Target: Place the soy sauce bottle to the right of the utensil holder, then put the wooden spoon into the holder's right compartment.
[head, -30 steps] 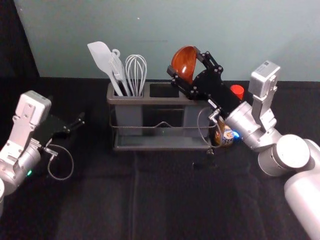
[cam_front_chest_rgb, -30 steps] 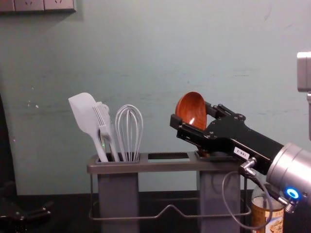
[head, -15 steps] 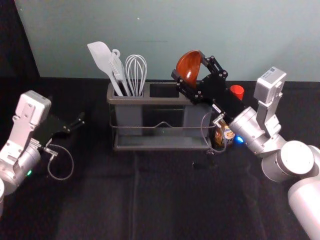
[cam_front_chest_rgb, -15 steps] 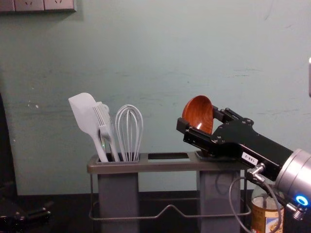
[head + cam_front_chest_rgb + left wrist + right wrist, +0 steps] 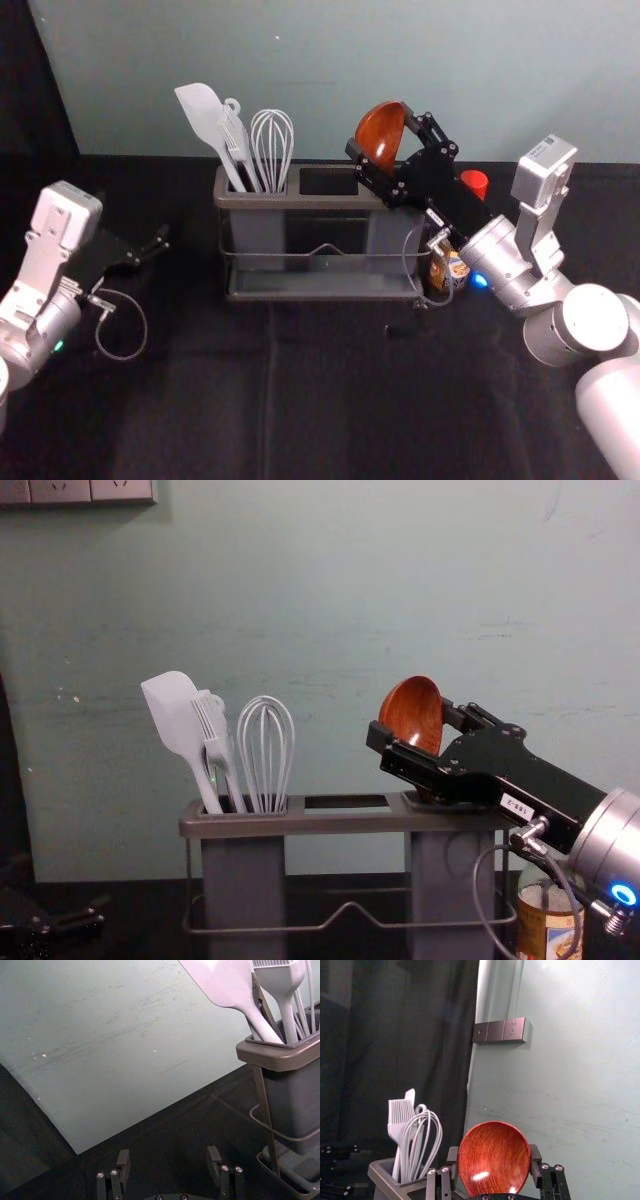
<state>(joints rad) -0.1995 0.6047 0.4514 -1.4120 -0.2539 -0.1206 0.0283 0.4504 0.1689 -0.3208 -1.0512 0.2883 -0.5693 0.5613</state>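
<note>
Upright over the right compartment of the utensil holder, the wooden spoon has its bowl up; its lower handle is hidden. My right gripper is spread wide around the bowl. In the right wrist view the bowl spans the space between the fingers of the right gripper. The soy sauce bottle stands right of the holder, partly behind the right arm. My left gripper is parked left of the holder; in its wrist view the left gripper stands open and empty.
A white spatula, a brush and a whisk stand in the holder's left compartment. A wire rail runs across the holder's front. The wall rises behind the black-covered table.
The right gripper and the spoon's bowl have shifted together to the right and slightly down, mostly in the earlier half second. The left arm has stayed still.
</note>
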